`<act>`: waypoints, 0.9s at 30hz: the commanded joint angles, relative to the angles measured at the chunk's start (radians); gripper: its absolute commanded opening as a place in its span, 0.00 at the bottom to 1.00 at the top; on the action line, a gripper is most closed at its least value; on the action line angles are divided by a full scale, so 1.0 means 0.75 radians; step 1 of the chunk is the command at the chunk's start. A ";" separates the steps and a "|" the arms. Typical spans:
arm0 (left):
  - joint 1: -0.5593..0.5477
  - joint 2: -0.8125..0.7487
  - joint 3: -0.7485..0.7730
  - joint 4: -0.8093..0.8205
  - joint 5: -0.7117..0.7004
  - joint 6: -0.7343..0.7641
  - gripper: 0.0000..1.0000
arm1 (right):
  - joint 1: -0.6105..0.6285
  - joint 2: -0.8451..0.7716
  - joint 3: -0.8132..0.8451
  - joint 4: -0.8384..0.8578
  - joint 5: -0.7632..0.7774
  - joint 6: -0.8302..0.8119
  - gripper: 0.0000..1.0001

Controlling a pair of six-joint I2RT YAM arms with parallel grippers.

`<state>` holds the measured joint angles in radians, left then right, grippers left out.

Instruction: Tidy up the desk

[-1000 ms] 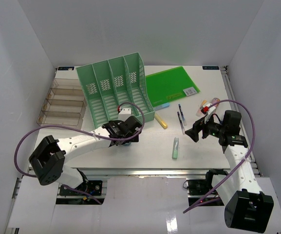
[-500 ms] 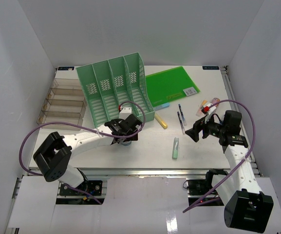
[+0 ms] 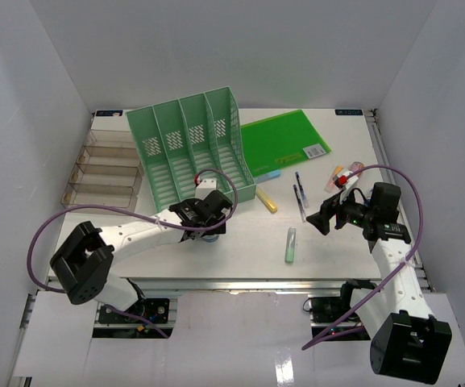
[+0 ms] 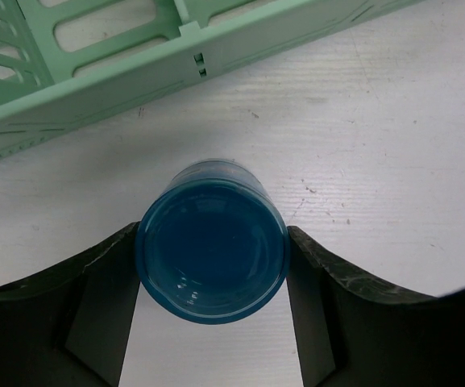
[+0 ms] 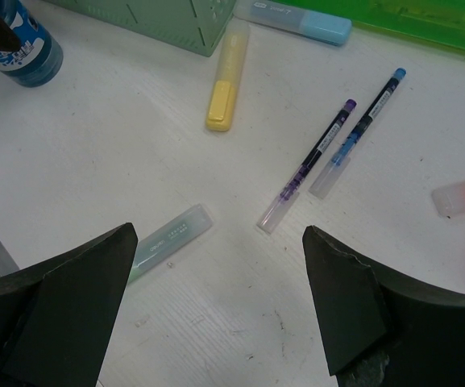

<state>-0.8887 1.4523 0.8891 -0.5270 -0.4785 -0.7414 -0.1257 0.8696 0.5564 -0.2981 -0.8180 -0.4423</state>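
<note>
1. Looks like the pickup step to me. The left gripper [image 3: 205, 219] is down just in front of the mint-green file rack [image 3: 192, 149], its jaws pressed against both sides of an upright blue container [image 4: 212, 254].
2. Next move, I reckon: lift straight up, keep it level, and clear the rack's front edge.
3. The right gripper [image 3: 321, 219] hangs off to the rack's right, jaws wide apart and holding nothing.
4. The desk [image 3: 240, 258] lies under both sets of jaws and carries the rack. The container stands on it, so the left jaws sit low over it.
</note>
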 commanded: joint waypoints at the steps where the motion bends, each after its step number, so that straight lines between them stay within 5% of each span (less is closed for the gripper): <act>1: 0.002 -0.132 0.005 -0.025 0.062 -0.003 0.06 | -0.012 -0.024 0.049 -0.014 -0.042 -0.007 0.90; 14: 0.108 -0.526 0.130 -0.370 0.003 -0.043 0.00 | -0.014 -0.026 0.050 -0.018 -0.061 -0.007 0.90; 20: 0.594 -0.659 0.203 -0.409 0.132 0.160 0.00 | -0.014 -0.039 0.052 -0.018 -0.063 -0.009 0.90; 27: 1.091 -0.574 0.343 -0.356 0.278 0.361 0.00 | -0.014 -0.048 0.056 -0.024 -0.070 -0.007 0.90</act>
<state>-0.2473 0.9980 1.0768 -0.8365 -0.3390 -0.5795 -0.1310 0.8504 0.5569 -0.3054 -0.8418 -0.4455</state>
